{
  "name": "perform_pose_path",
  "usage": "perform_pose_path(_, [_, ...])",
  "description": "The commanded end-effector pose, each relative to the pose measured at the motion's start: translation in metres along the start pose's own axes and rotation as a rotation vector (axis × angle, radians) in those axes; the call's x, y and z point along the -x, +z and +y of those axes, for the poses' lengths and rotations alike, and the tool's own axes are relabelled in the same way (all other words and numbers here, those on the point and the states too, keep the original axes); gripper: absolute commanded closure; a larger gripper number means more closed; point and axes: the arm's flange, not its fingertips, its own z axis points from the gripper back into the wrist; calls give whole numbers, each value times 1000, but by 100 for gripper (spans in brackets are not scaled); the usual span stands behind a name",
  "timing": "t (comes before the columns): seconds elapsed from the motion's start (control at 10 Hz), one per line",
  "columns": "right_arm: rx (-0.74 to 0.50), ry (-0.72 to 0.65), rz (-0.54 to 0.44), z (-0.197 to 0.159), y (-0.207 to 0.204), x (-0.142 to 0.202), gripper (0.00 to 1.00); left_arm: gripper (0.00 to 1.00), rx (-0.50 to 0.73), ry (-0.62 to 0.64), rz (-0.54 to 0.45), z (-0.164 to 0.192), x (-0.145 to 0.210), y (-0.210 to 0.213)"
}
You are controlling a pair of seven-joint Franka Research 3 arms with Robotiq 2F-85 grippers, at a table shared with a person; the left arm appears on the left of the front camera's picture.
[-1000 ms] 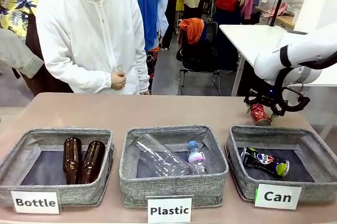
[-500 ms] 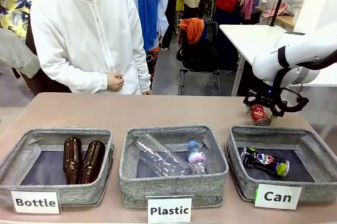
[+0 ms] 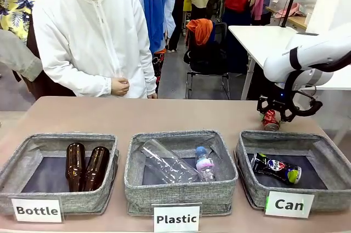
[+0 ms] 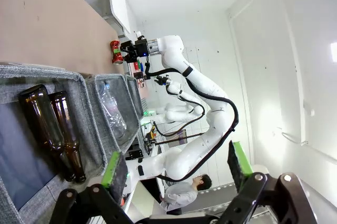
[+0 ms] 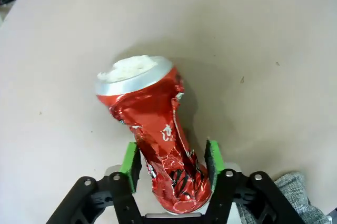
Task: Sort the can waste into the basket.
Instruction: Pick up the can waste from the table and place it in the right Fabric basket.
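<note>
- My right gripper [image 5: 171, 168] is pinching the crushed red can [image 5: 152, 129], one green pad on each side of its crumpled lower body, and the silver top is pointing away from me toward 12 o'clock over bare brown table [image 5: 263, 34].
- From the front, that same right gripper [image 3: 272, 113] is hanging just beyond the far rim of the "Can" basket [image 3: 321, 142], at about 12 o'clock from it, with the red can [image 3: 270, 119] showing between my fingers; whether it is touching the table I cannot tell from there.
- The front view is showing what my right wrist camera is not: the dark can [image 3: 276, 168] with blue-red-white print is lying on the basket's dark floor, silver end toward 4 o'clock.
- My right wrist view is catching just a grey woven corner of that basket [image 5: 287, 203] at 5 o'clock.
- My left gripper [image 4: 176, 168] is standing spread wide with nothing between its fingers.
- That left wrist camera, rolled sideways, is looking over two brown bottles [image 4: 50, 129] in their bin and a clear plastic bottle [image 4: 113, 110] in the next one, and far off at 11 o'clock it is showing my right gripper [image 4: 125, 52] with the red can [image 4: 114, 51].
- A person in a white jacket [image 3: 90, 35] is standing at the far side of the table.
</note>
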Motion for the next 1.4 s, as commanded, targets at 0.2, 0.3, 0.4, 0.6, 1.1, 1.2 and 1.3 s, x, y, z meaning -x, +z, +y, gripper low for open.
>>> perform_pose_path(0.2, [55, -19, 6, 8, -1, -6, 97, 0, 11, 8, 3, -5, 3, -1])
perform_pose_path(0.3, [56, -15, 13, 7, -2, -6, 100, 0, 11, 8, 3, -5, 3, -1])
perform_pose_path(0.4, [59, -12, 17, 7, -3, -6, 100, 0, 11, 8, 3, -5, 3, -1])
perform_pose_path(0.6, [60, -7, 25, 8, -4, -6, 100, 0, 11, 8, 3, -5, 3, -1])
perform_pose_path(1.1, [-12, 40, -2, -7, 38, 20, 100, 0, 11, 8, 3, -5, 3, -1])
perform_pose_path(1.2, [-51, 100, -8, -16, 69, 40, 100, 0, 11, 8, 3, -5, 3, -1])
perform_pose_path(1.3, [-58, 182, 6, -27, 101, 63, 100, 0, 11, 8, 3, -5, 3, -1])
